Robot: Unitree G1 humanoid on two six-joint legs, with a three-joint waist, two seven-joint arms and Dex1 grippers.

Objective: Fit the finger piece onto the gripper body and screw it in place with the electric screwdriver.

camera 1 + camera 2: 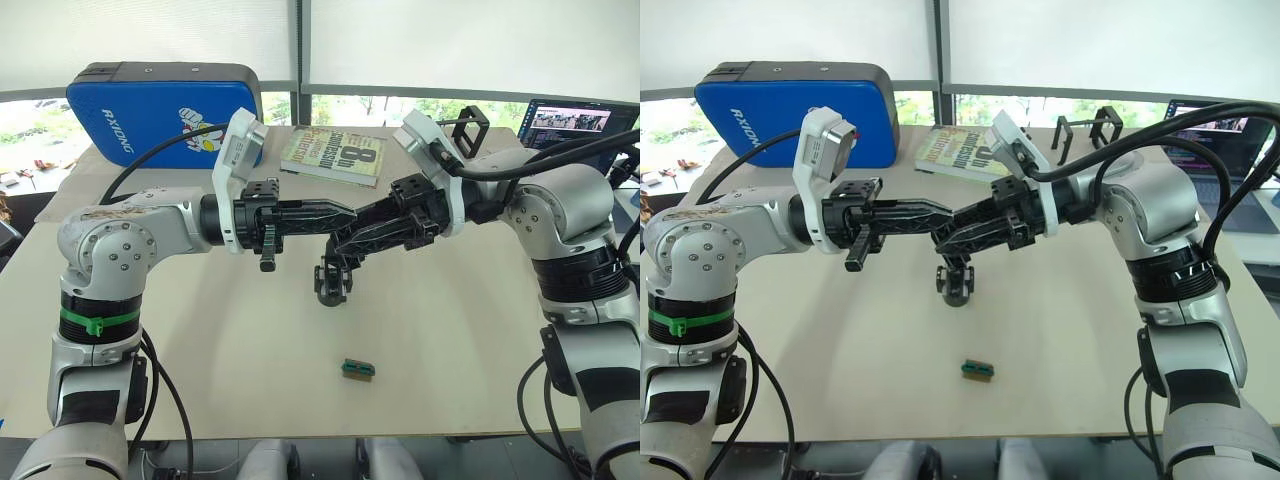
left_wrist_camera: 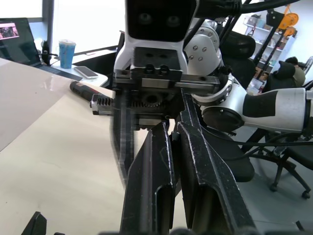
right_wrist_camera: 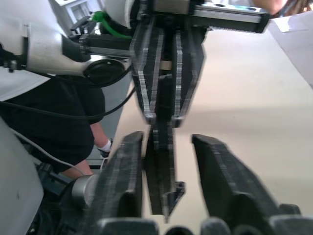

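Observation:
Above the middle of the table my two grippers meet tip to tip. My left gripper (image 1: pixel 348 213) is shut on the finger piece (image 3: pixel 163 171), a thin black wedge ending in a point. That wedge reaches in between the fingers of my right gripper (image 1: pixel 337 245), which stand open, one finger close against it and the other apart. Right below them the gripper body (image 1: pixel 332 280), a small black assembly on a round base, stands on the table (image 1: pixel 200 360). A dark pen-shaped cylinder (image 2: pixel 83 89), probably the electric screwdriver, lies on the table beyond my right arm.
A small green and black block (image 1: pixel 358 368) lies near the front edge. At the back are a blue case (image 1: pixel 165 105), a book (image 1: pixel 335 155), a black wire-frame stand (image 1: pixel 470 125) and a laptop (image 1: pixel 575 120). A cup (image 2: pixel 64 51) and a phone (image 2: pixel 87 72) sit by the cylinder.

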